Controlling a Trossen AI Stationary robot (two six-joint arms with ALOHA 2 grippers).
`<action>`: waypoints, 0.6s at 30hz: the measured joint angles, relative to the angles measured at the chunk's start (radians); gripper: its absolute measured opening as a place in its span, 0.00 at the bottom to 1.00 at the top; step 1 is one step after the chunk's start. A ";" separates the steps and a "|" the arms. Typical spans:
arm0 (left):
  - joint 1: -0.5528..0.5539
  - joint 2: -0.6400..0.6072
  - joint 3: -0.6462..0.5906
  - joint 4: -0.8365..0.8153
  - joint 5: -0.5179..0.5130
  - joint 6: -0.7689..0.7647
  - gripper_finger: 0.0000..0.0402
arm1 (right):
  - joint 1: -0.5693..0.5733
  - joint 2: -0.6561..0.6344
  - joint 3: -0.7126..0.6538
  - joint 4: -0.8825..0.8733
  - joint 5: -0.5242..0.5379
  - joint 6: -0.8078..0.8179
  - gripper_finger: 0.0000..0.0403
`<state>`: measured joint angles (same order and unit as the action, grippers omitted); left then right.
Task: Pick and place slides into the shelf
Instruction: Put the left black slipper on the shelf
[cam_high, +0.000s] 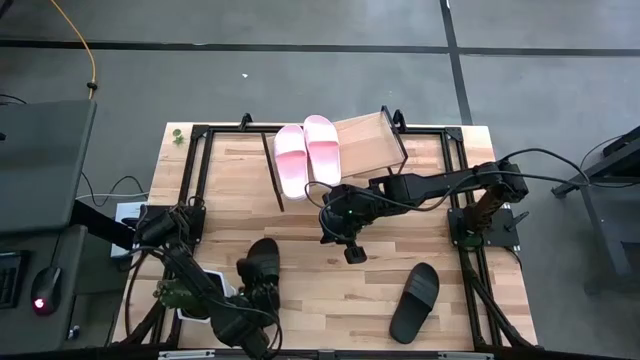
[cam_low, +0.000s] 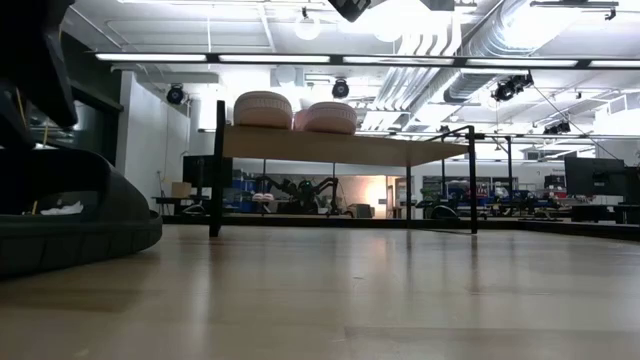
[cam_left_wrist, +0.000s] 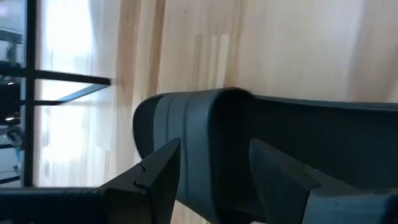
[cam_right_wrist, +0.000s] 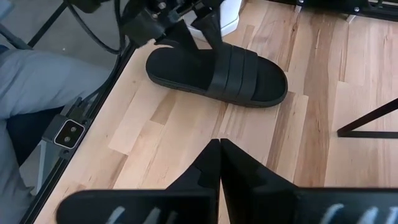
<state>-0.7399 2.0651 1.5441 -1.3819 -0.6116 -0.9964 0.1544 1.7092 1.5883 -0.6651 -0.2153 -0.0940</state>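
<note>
A black slide (cam_right_wrist: 217, 74) lies sole down on the table near its left front, also in the high view (cam_high: 262, 262) and large in the low view (cam_low: 70, 220). My left gripper (cam_left_wrist: 214, 180) is open, slanting down over the slide's strap, one finger over the footbed and one over the strap's outer face. My right gripper (cam_right_wrist: 219, 149) hangs shut above the table's middle (cam_high: 355, 255), holding nothing. A second black slide (cam_high: 415, 302) lies at the front right. Two pink slides (cam_high: 305, 155) rest on the shelf (cam_high: 365, 142) at the far edge. My left gripper's fingers (cam_left_wrist: 158, 180) stand on either side of the rear edge of the black slide's strap, coming slanting down from the table's near left. I cannot tell whether they touch it. The slide lies flat on the table.
The shelf's black frame ends (cam_high: 272, 170) stand on the far part of the table. A white box (cam_high: 195, 300) sits beside my left arm. A person's grey-clad leg (cam_right_wrist: 37, 93) shows beyond the table's front edge. Bare wood (cam_high: 330, 290) lies between the two black slides.
</note>
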 joint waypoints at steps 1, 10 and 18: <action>0.000 0.000 -0.011 -0.003 -0.007 -0.010 0.44 | 0.002 0.000 0.000 0.000 0.001 0.000 0.00; 0.000 0.000 -0.124 0.007 0.002 -0.069 0.44 | 0.026 0.000 0.000 0.000 0.000 -0.011 0.00; 0.015 0.000 -0.168 0.027 -0.044 -0.093 0.44 | 0.043 0.000 0.000 0.003 0.005 -0.010 0.00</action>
<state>-0.7246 2.0651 1.3760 -1.3548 -0.6557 -1.0894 0.1971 1.7092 1.5883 -0.6617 -0.2100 -0.1044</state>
